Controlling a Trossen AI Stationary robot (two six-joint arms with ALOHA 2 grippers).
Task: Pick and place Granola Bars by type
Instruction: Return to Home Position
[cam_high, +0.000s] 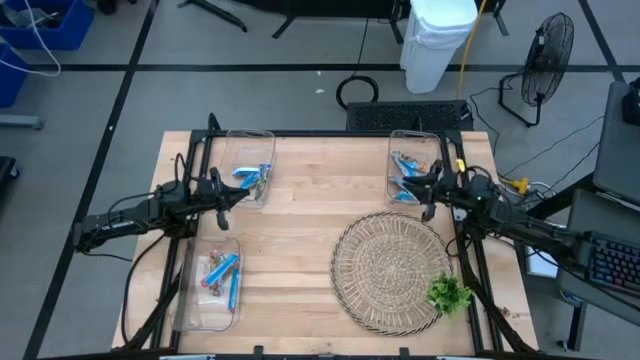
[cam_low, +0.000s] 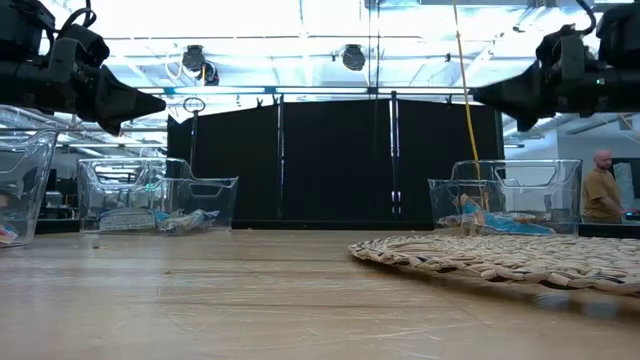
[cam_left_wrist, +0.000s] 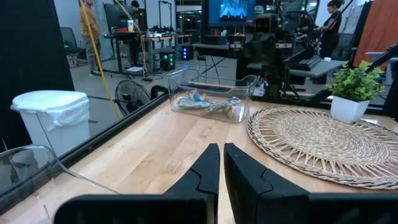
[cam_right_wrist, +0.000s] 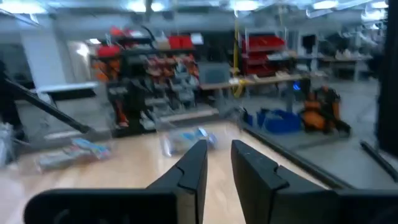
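Granola bars lie in three clear bins. Blue ones are in the far-left bin (cam_high: 250, 165). Blue and multicoloured ones are in the near-left bin (cam_high: 212, 282). More bars (cam_left_wrist: 205, 103) fill the far-right bin (cam_high: 414, 165). My left gripper (cam_high: 240, 193) hovers above the table between the two left bins. It points level toward the table's right, shut and empty (cam_left_wrist: 222, 150). My right gripper (cam_high: 424, 198) hovers by the far-right bin's near end and points toward the left. Its fingers stand apart with nothing between them (cam_right_wrist: 219, 150).
A round woven mat (cam_high: 390, 270) lies on the table's right half, with a small potted green plant (cam_high: 448, 293) at its near right edge. Bare wood lies in the middle between the bins. A white bin (cam_high: 436, 40) and a fan (cam_high: 547, 55) stand off the table.
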